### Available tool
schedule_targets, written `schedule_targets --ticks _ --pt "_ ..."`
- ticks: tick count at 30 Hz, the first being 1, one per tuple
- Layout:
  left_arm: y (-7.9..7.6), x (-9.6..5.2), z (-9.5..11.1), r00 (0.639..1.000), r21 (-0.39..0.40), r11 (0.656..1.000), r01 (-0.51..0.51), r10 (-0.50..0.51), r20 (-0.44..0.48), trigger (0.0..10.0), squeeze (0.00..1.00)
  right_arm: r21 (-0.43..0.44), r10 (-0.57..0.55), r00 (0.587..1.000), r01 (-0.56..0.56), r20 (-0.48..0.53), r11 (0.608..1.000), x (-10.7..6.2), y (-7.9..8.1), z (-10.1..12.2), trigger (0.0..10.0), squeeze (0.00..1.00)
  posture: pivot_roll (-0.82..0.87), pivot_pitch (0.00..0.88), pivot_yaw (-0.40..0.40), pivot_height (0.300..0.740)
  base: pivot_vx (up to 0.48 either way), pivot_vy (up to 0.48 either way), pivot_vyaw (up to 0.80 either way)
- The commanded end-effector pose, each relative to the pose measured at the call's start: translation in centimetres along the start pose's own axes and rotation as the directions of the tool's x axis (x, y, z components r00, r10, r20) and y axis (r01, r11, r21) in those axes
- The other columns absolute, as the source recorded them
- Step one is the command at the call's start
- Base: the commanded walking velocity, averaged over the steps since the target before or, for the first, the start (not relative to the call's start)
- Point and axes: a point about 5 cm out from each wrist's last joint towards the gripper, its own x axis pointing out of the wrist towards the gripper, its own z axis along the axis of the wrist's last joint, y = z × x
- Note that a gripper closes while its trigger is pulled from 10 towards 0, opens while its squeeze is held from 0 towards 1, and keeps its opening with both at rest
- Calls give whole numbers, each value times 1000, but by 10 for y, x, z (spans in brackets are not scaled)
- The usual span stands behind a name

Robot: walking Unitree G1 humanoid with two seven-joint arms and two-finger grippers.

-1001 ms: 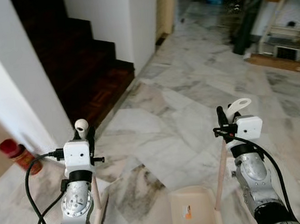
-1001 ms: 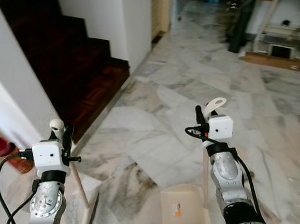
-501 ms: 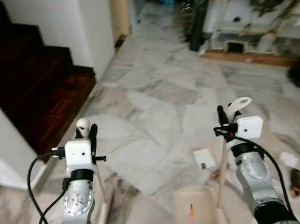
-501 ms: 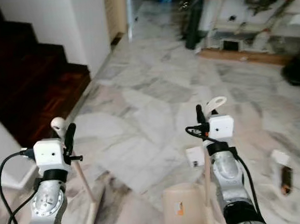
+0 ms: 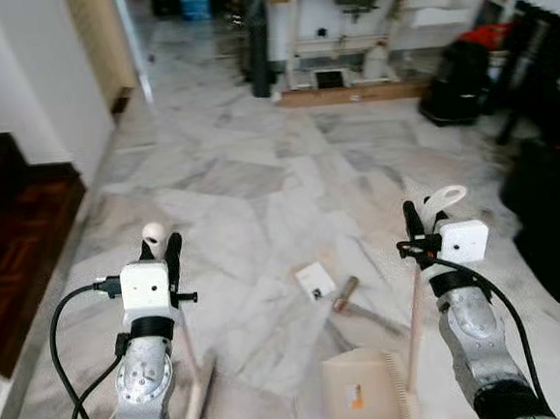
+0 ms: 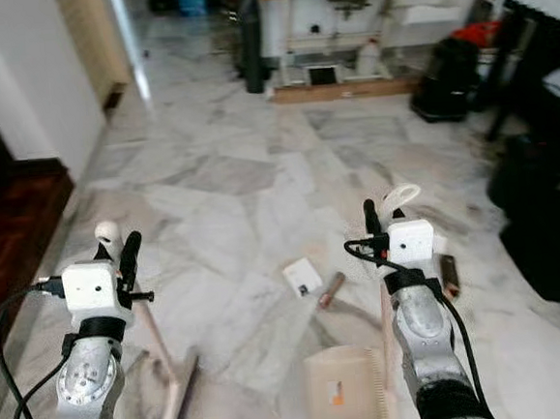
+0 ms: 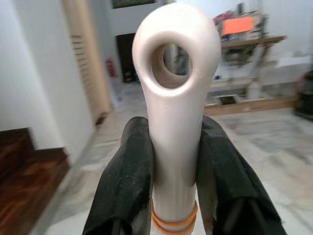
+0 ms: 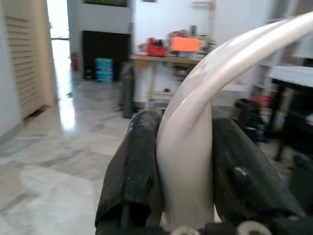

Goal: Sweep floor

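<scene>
**A:** While both arms are up in front, here's the broom situation: the left gripper (image 7: 173, 161) has its jaws clamped tight on the pale beige plastic broom handle (image 7: 175, 122), just under the rounded tip with the hanging hole. You can see an orange band around the handle right down between the black fingers (image 7: 124, 181). From the head camera the handle slopes down to the broom head (image 6: 178, 397), which sits on the grey-veined white marble floor (image 5: 250, 192) just in front of the robot's left side.

**B:** And the other arm?

**A:** Right gripper (image 8: 188, 161) has its jaws closed around the cream plastic dustpan handle (image 8: 195, 147), near its looped top. That stick runs straight down to the beige dustpan (image 5: 365, 397), which is low in front of the robot, resting on the floor between the two arms, closer to the right one. It has a small orange sticker on it.

**B:** Anything to actually sweep?

**A:** Yep. A small white card (image 5: 315, 280) and a little brown cylinder-looking piece (image 5: 345, 294) lie near each other on the marble, just beyond the dustpan. There's another dark brown bit (image 6: 449, 272) off to the right of the right gripper. Dark wooden step (image 5: 11, 240) on the far left, wooden workbench (image 5: 343, 30) at the back.
</scene>
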Motion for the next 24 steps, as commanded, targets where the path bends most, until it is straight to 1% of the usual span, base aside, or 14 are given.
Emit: schedule_targets --ticks 1,7,11,16,24 --pt "2 3 5 1000 22 1000 -2 1 30 10000 0 8 -15 999 14 46 1000 5 -2 10 10000 0 15 0 13 740 0 0 -781" --pt "4 1 4 1000 16 1000 -21 21 21 10000 0 4 -10 999 10 52 1000 5 -2 11 10000 0 20 0 5 740 0 0 -781" --pt "5 0 3 999 4 1000 -31 31 12 10000 0 0 -3 998 3 58 1000 6 -1 11 10000 0 22 0 2 740 0 0 0" --pt "5 0 2 999 -5 999 -36 36 6 10000 0 6 -14 999 14 34 1000 6 -1 9 10000 0 22 0 2 740 0 0 0" --pt "4 0 1 1000 -10 1000 -29 29 6 10000 0 19 -24 999 23 21 1000 4 -1 6 10000 0 16 0 7 740 0 0 -742"
